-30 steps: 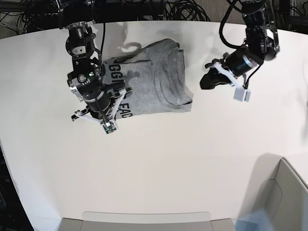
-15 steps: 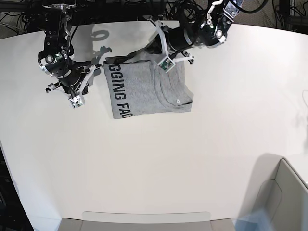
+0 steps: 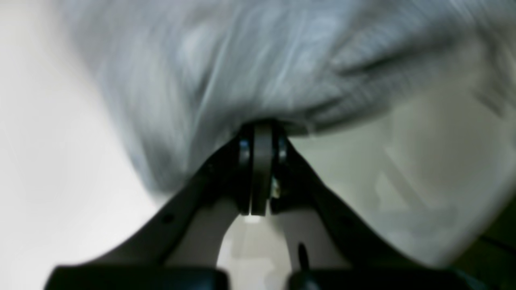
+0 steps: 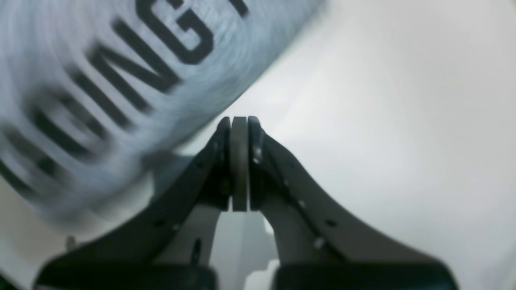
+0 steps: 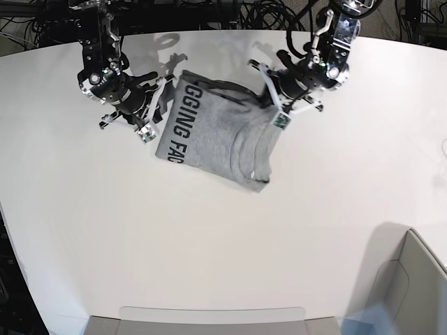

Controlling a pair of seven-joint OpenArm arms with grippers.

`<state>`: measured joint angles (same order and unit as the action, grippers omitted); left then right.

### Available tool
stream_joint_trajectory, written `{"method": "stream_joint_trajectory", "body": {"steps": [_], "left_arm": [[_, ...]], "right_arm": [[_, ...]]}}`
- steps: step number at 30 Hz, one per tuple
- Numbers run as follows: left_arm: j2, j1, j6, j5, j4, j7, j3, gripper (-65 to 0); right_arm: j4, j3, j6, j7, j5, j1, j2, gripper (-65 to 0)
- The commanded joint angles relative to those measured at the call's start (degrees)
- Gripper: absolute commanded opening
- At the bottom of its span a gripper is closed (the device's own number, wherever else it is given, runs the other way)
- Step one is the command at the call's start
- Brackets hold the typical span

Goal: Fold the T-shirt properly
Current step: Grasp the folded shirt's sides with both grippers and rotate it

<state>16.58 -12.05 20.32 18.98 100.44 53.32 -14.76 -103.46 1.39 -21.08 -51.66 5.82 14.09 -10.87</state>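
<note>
The heather-grey T-shirt point(image 5: 220, 136) lies folded and tilted on the white table point(image 5: 223, 237), with black lettering point(image 5: 183, 131) along its left edge. My left gripper point(image 5: 265, 103) is at the shirt's upper right edge. In the left wrist view it point(image 3: 262, 127) is shut, with the grey cloth point(image 3: 225, 64) puckering into its tip. My right gripper point(image 5: 165, 105) is at the shirt's upper left edge. In the right wrist view it point(image 4: 240, 121) is shut, its tip right at the lettered edge point(image 4: 133, 80), with no cloth seen between the fingers.
A grey open box point(image 5: 412, 279) stands at the front right corner. A pale tray edge point(image 5: 209, 317) runs along the front. Black cables point(image 5: 272, 14) lie behind the table's back edge.
The shirt has turned and shifted, so its lettered edge now slants. The left gripper moved to the shirt's upper right edge. The right gripper moved right, up to the shirt's left edge.
</note>
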Motion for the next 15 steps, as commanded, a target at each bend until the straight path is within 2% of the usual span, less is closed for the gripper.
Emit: {"method": "stream_joint_trajectory", "body": {"steps": [1,6,9,15], "left_arm": [[0.3,1.2,-0.1,-0.2,-0.1,-1.2,1.7,-65.0],[0.2,8.6,-0.1,-0.2,-6.3,-2.3,6.1,-65.0],[0.1,11.7,-0.1,0.0,-7.3,-2.3,8.6,-65.0],[-3.9,12.0,-0.1,0.0,1.5,-2.3,18.6,-65.0]], "right_arm": [[-1.1,-0.7,-0.5,0.9,0.6,0.3,0.0,-65.0],[-3.6,-1.3,-0.5,1.0,0.6,2.6,-0.1,-65.0],[-7.2,0.1,-0.4,1.0,0.6,4.2,-1.4,-65.0],[-11.8,10.1,-0.4,1.0,0.9,5.0,-1.1,-65.0]]}}
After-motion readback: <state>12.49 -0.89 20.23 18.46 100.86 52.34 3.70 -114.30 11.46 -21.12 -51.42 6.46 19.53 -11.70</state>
